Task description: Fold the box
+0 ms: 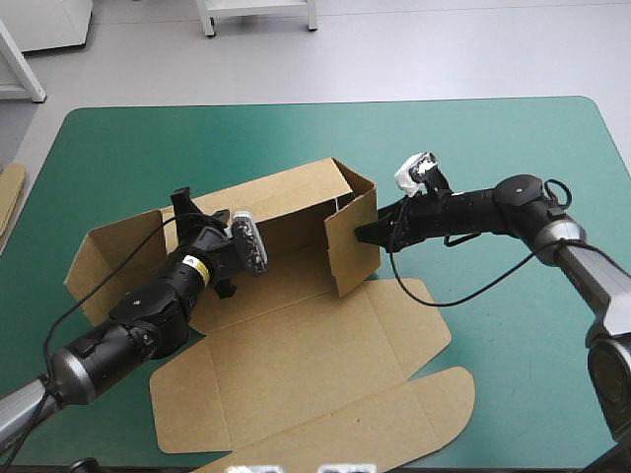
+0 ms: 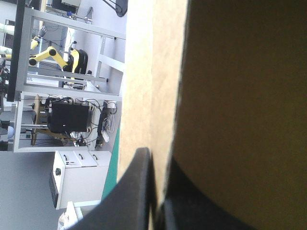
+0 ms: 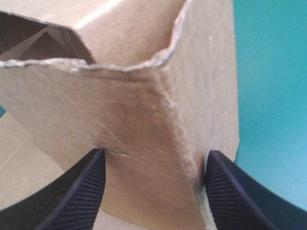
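Note:
The brown box [image 1: 306, 355] lies in the middle of the teal-green table, its wide lid panel flat toward the front. The back wall [image 1: 286, 192] stands raised and a side flap [image 1: 353, 246] stands upright at its right end. My left gripper [image 1: 192, 215] is at the wall's left end; in the left wrist view the gripper [image 2: 158, 160] is shut on the board's edge [image 2: 163, 72]. My right gripper [image 1: 362, 234] meets the upright flap from the right. In its wrist view this gripper [image 3: 151, 158] is open, its fingers [image 3: 81, 187] either side of the folded corner [image 3: 158, 110].
An edge of more brown board [image 1: 8, 192] shows at the table's left edge. The box's left flap [image 1: 99, 261] stands raised at an angle. Bare teal-green cover [image 1: 513, 374] stretches to the right and along the far side.

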Available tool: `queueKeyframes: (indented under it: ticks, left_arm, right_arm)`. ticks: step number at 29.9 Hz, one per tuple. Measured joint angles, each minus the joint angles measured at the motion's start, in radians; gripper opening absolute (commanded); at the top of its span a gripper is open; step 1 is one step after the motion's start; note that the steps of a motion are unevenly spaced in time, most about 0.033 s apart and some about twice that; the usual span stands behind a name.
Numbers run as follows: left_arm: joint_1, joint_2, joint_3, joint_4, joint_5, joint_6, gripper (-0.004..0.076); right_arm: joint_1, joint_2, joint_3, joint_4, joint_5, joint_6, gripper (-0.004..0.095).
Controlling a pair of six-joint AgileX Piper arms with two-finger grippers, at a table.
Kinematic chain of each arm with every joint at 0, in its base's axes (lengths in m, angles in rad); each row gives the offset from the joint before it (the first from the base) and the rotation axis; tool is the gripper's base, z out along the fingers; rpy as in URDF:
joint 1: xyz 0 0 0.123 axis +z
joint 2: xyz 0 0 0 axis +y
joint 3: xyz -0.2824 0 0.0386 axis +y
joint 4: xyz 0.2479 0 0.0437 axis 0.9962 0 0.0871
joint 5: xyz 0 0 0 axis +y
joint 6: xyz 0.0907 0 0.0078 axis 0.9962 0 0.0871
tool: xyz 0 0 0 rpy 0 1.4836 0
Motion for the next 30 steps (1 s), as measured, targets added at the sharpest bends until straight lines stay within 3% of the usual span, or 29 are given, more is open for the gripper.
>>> queueKeyframes:
  ticks: [10, 19, 30]
  left_arm:
    - [0.001, 0.0, 0.0, 0.0, 0.009, 0.0, -0.0009]
    - [0.001, 0.0, 0.0, 0.0, 0.013, -0.012, -0.0009]
    - [0.002, -0.001, 0.0, 0.003, 0.058, -0.024, -0.0008]
  right_arm:
    - [0.109, 0.0, 0.0, -0.02, -0.08, 0.004, 0.0577]
    - [0.165, -0.001, 0.0, -0.106, -0.191, 0.099, 0.0576]
    - [0.291, -0.001, 0.002, -0.128, -0.444, 0.144, 0.0536]
